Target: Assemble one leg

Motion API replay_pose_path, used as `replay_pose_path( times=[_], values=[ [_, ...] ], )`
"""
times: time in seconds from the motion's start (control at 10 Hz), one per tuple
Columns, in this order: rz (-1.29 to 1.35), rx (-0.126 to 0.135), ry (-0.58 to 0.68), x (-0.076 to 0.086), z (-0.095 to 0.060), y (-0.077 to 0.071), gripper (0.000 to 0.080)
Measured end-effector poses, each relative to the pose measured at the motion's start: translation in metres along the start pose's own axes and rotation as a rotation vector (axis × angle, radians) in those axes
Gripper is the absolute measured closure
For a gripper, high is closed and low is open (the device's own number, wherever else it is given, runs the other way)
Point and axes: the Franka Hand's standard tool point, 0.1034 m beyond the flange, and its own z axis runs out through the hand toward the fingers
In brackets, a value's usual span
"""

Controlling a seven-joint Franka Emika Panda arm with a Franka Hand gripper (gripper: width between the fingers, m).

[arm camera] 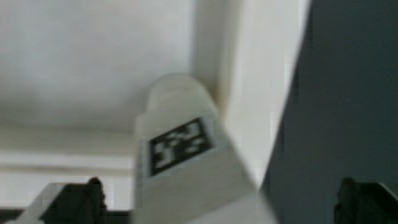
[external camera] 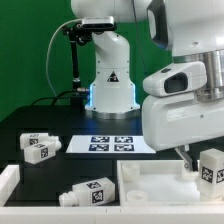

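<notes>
One leg, a chunky white peg with a square tag, stands at the right end of the large white tray-like part in the exterior view. In the wrist view this leg lies between my two dark fingertips, with a gap on each side. My gripper is open around it without touching it. In the exterior view the gripper hangs low over the tray-like part's right end. Three more legs lie at the exterior view's left, two further back and one at the front.
The marker board lies flat in the middle of the dark table, in front of the arm's base. A white rail sits at the front left edge. A green backdrop stands behind.
</notes>
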Motion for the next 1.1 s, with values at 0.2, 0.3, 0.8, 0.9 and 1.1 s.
replay_pose_path(
  times=[0.2, 0.3, 0.8, 0.9, 1.1],
  values=[
    [-0.14, -0.011, -0.007, -0.0034, 0.0048, 0.0104, 0.015],
    [-0.112, -0.01, -0.006, -0.0034, 0.0047, 0.0106, 0.015],
    [0.126, -0.003, -0.003, -0.0029, 0.0051, 0.0078, 0.0516],
    [0.209, -0.001, -0.003, -0.0028, 0.0051, 0.0073, 0.0515],
    [0.415, 0.001, 0.012, -0.0003, 0.0035, 0.004, 0.0515]
  ],
)
